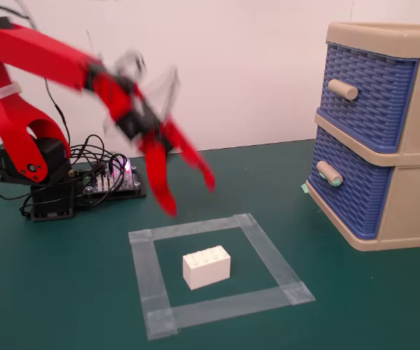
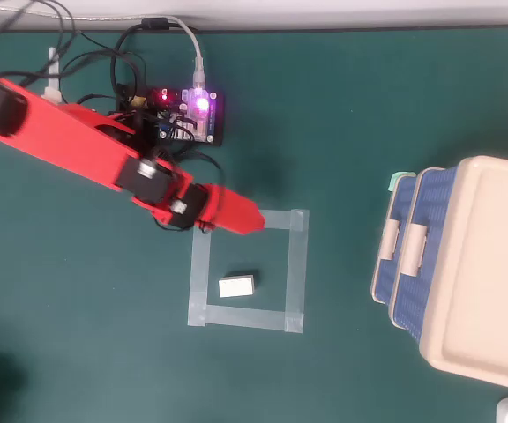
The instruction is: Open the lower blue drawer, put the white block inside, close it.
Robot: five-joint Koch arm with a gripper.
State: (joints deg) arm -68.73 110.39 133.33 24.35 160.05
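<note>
The tool hangs with its jaws spread above the taped square's far edge, empty. The white block lies inside the square on the counter; the lower blue drawer is shut. If the tool drops low, it could knock the block aside before the drawer opens.

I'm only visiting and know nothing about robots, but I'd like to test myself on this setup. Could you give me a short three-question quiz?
1. True or false: the white block lies inside the tape square.
2. The lower blue drawer is: A open, B closed.
3. What is the gripper holding?

Key:
1. True.
2. B; its front sits flush in the cabinet.
3. Nothing; its jaws are spread and it hangs above the table, apart from the block.
</note>
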